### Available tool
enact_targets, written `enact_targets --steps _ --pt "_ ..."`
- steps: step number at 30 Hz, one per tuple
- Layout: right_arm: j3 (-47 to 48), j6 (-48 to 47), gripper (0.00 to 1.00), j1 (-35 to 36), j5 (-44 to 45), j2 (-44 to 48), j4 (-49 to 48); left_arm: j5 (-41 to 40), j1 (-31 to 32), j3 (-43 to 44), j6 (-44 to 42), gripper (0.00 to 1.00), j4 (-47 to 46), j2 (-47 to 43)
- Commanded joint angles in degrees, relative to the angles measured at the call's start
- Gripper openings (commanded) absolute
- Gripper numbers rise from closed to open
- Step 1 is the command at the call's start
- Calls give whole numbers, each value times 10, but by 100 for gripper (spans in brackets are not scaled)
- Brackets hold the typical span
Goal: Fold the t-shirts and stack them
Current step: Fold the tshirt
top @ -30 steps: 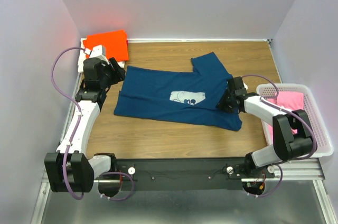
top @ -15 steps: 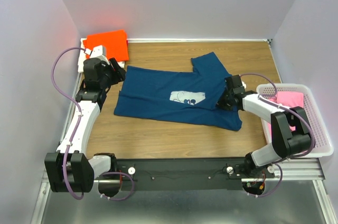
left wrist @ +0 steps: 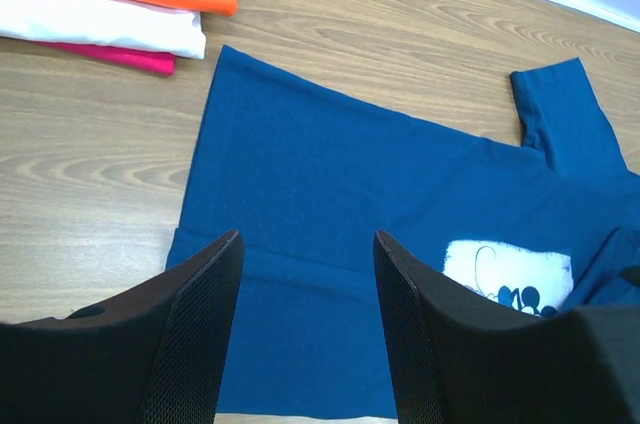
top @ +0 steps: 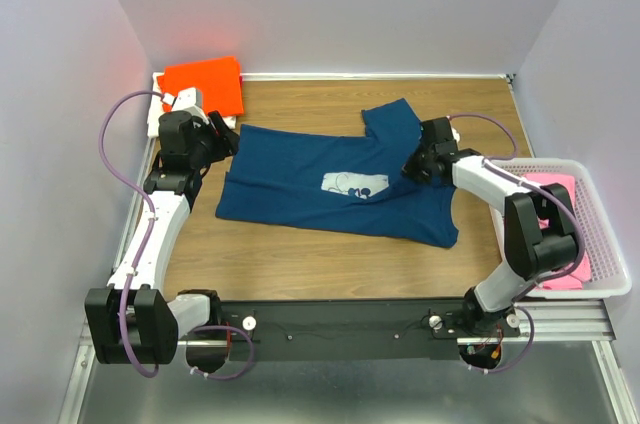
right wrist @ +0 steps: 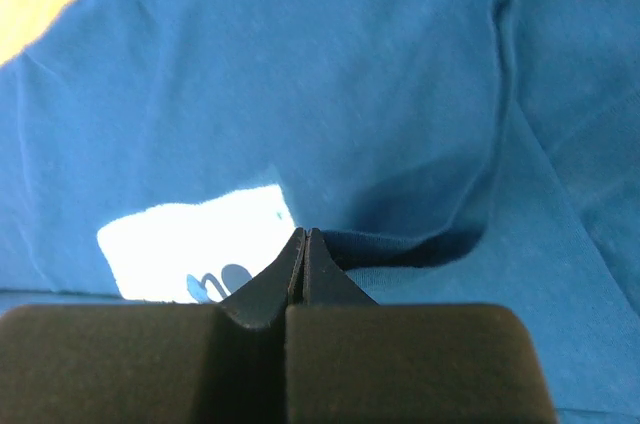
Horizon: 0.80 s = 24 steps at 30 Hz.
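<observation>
- The right gripper is pressed together on a fold edge of the navy t-shirt, probably for folding it over.
- The left gripper is held spread above the hem.

Wooden tabletop mid-frame, pale lilac walls boxing it in, a red glow upper left, grey metal along the bottom.

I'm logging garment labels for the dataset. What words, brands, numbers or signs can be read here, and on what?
None can be read. The white chest print on the navy t-shirt shows dark blue cartoon-like shapes and a thin curl, too blurred to make out as letters.
</observation>
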State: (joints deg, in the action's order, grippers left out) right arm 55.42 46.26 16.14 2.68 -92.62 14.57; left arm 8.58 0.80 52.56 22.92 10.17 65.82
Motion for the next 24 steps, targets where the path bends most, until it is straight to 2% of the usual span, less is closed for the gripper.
enact_targets --steps 1,11,24 --pt "44 -12 0 6 -3 -35 -7 18 -4 -5 -9 62 -12 2" --pt "125 -36 0 31 0 -116 -31 21 -3 -7 -10 62 -13 3" --pt "169 -56 0 58 10 -173 -61 22 -3 -10 -11 62 -13 6"
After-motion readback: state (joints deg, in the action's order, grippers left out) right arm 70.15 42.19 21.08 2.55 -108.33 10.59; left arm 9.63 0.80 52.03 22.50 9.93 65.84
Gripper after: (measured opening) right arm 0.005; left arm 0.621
